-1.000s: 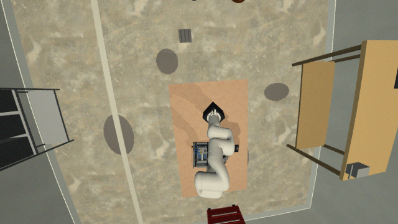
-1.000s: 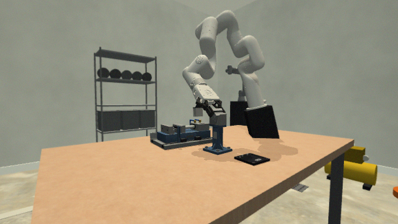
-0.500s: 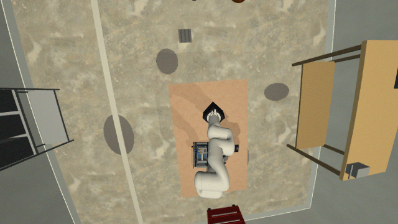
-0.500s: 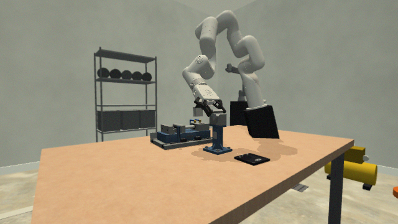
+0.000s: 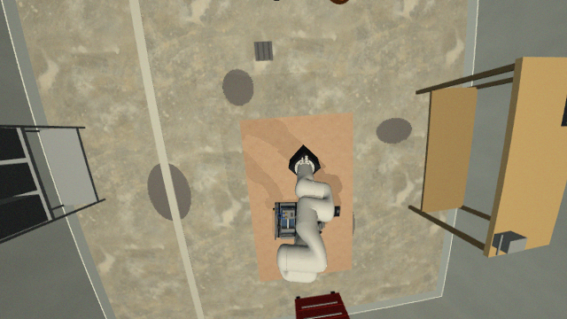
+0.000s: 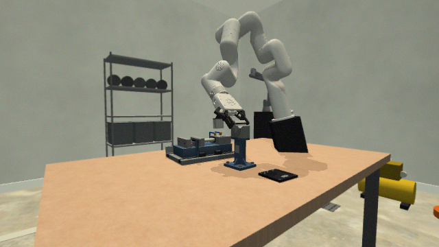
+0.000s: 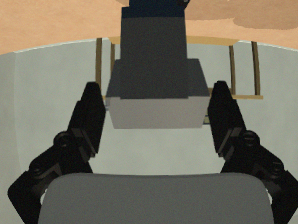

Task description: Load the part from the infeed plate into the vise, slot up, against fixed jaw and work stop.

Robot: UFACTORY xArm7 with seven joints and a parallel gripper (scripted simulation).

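Observation:
My gripper (image 6: 239, 124) (image 7: 156, 95) is open, its fingers around the part at the V-block's top. The part (image 7: 159, 114), a grey block, rests in the V-block (image 6: 241, 133) (image 7: 154, 45) on a blue post. It shows past both sides of the V-block. The right finger stands at its end, the left has a thin gap. Its slot is not seen. The vise (image 6: 206, 149) (image 5: 287, 221) is open, to the left in the exterior view, the fixed jaw (image 6: 184, 142) at its left end. I cannot make out the work stop. The black infeed plate (image 6: 278, 175) (image 5: 337, 211) is empty.
The arm base (image 6: 289, 135) stands on the table (image 6: 137, 199) behind the V-block. A small grey box shape (image 6: 218, 123) shows left of the fingers in the exterior view; I cannot tell what it is. Blue fittings rise over the vise's cylinder end.

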